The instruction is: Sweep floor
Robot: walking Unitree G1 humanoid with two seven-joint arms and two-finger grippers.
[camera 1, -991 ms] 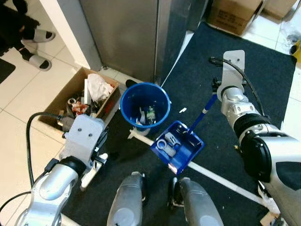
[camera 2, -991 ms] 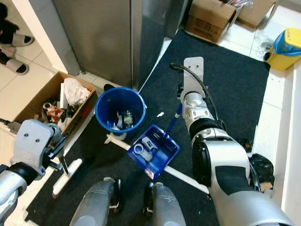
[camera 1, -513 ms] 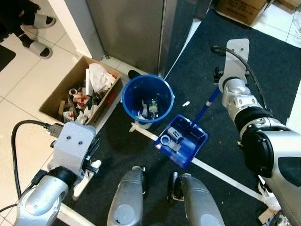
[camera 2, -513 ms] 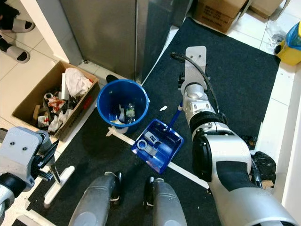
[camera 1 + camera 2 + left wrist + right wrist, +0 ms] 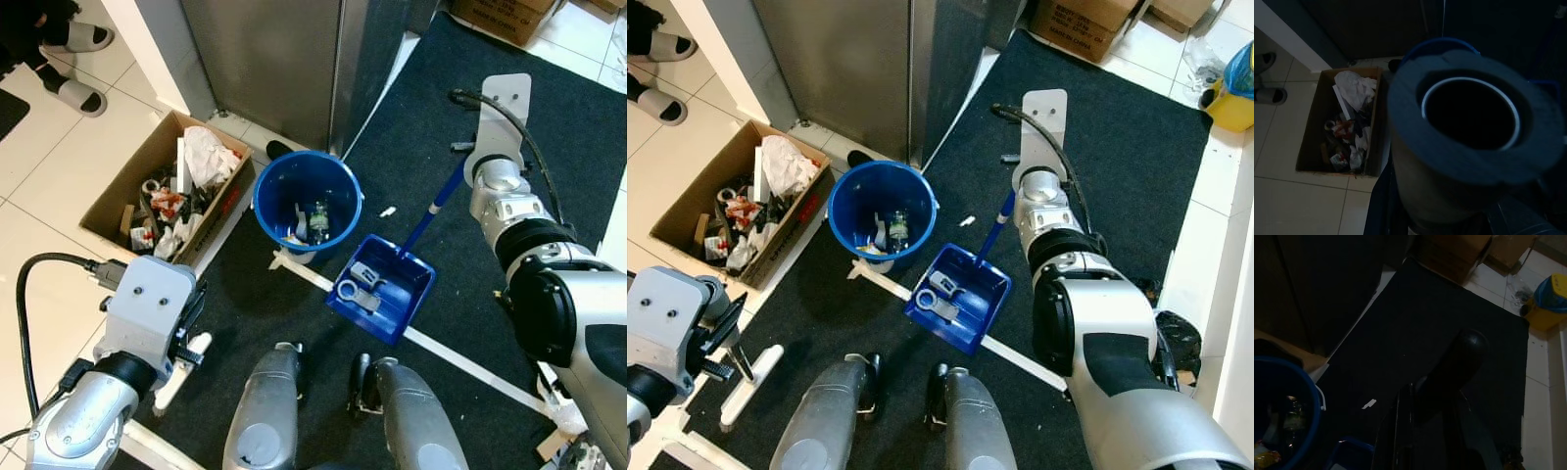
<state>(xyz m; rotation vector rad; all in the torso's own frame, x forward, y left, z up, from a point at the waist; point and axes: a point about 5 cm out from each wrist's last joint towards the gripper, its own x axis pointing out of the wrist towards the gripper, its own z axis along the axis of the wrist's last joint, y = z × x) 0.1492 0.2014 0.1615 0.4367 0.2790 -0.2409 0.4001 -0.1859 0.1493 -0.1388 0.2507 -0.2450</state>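
Observation:
A blue dustpan rests on the black mat beside a blue bucket with trash inside. Pale scraps and a white ring lie in the pan. Its blue handle rises to my right gripper, which is shut on it; the right wrist view shows the dark handle end. My left gripper is shut on a broom handle, whose grey end looms in the left wrist view. The white broom head lies on the floor. A small white scrap lies on the mat.
An open cardboard box of rubbish stands left of the bucket. A steel cabinet rises behind. White tape crosses the mat. A person's sandalled feet stand far left. A yellow container and boxes sit at the back right.
The view has shifted slightly. My left arm and the broom head have drawn back toward me and away from the bucket. The dustpan stays beside the bucket in my right gripper.

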